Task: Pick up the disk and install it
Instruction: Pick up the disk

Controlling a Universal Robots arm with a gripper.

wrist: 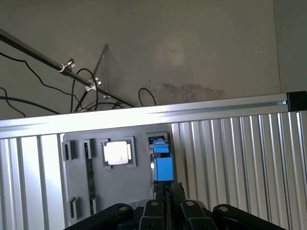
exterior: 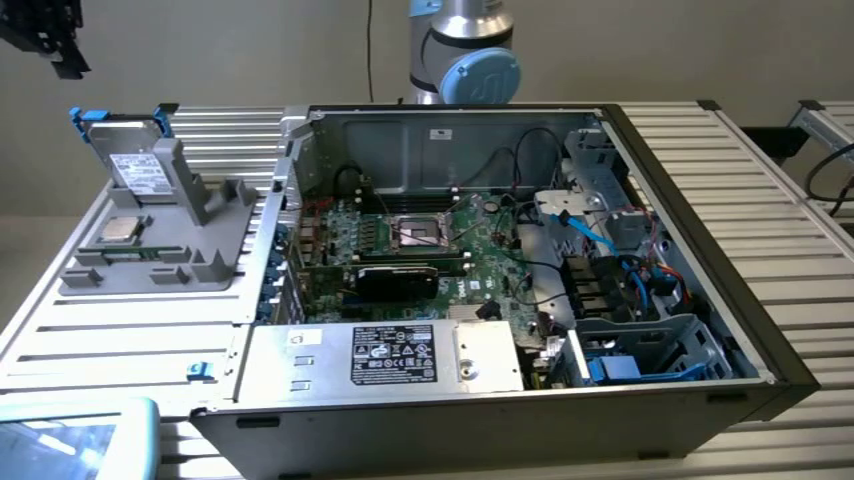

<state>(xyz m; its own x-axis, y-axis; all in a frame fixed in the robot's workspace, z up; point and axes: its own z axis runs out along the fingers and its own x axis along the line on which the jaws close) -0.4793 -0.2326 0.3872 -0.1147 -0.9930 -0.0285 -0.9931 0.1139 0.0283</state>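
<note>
The disk (exterior: 138,168), silver-grey with a white label and a blue carrier, leans upright in a slot of the grey holder (exterior: 200,265) at the exterior view's left. In the wrist view I see the disk (wrist: 162,167) edge-on, mostly as its blue carrier. My gripper (exterior: 44,40) hangs dark at the top left of the exterior view, well above the disk and apart from it. In the wrist view the gripper (wrist: 166,190) points down at the disk's edge, its fingers close together with nothing between them.
The open computer case (exterior: 694,180) fills the middle, with motherboard, cables, a power-supply box (exterior: 400,355) and a drive cage (exterior: 641,350) near its front right. A small CPU chip (exterior: 123,230) lies on the holder. A ribbed aluminium table (exterior: 120,330) carries everything.
</note>
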